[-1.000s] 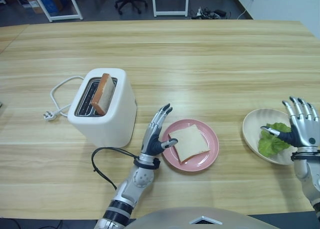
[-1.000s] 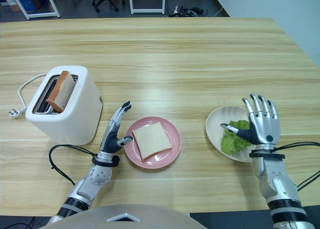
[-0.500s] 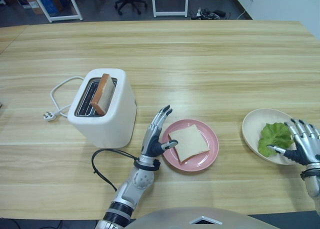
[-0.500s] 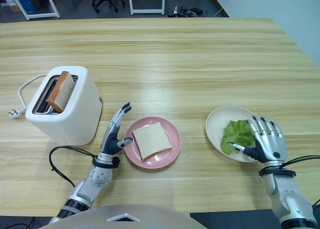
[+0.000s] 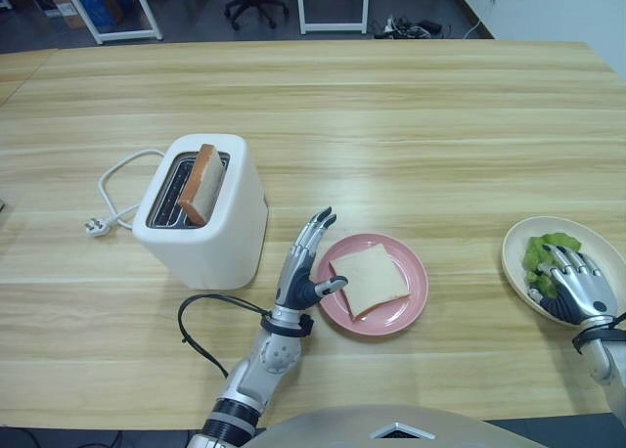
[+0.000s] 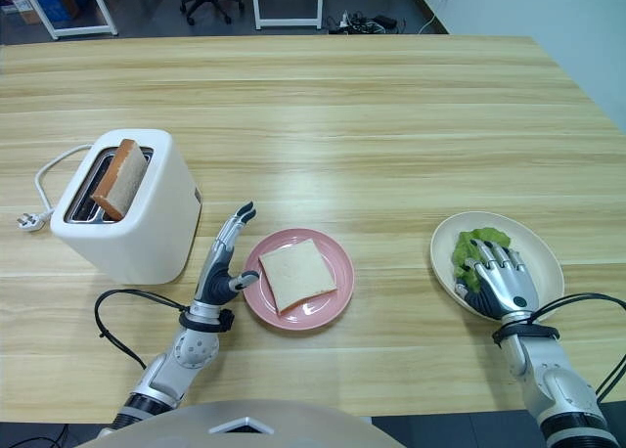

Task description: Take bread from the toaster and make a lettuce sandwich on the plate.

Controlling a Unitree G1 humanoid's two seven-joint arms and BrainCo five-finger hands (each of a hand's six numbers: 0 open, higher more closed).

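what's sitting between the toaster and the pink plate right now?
The left hand, open with fingers pointing up, stands between the toaster and the pink plate, thumb toward the plate's rim. Both eye views show it.

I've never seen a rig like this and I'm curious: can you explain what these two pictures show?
These are a humanoid robot's two metal hands at a wooden table. Both pictures come from the two eyes of its head camera, looking down at one scene. The left hand stands open beside a pink plate bearing one bread slice; it holds nothing. The right hand lies on lettuce in a cream dish; whether it grips is unclear. A white toaster holds a second slice.
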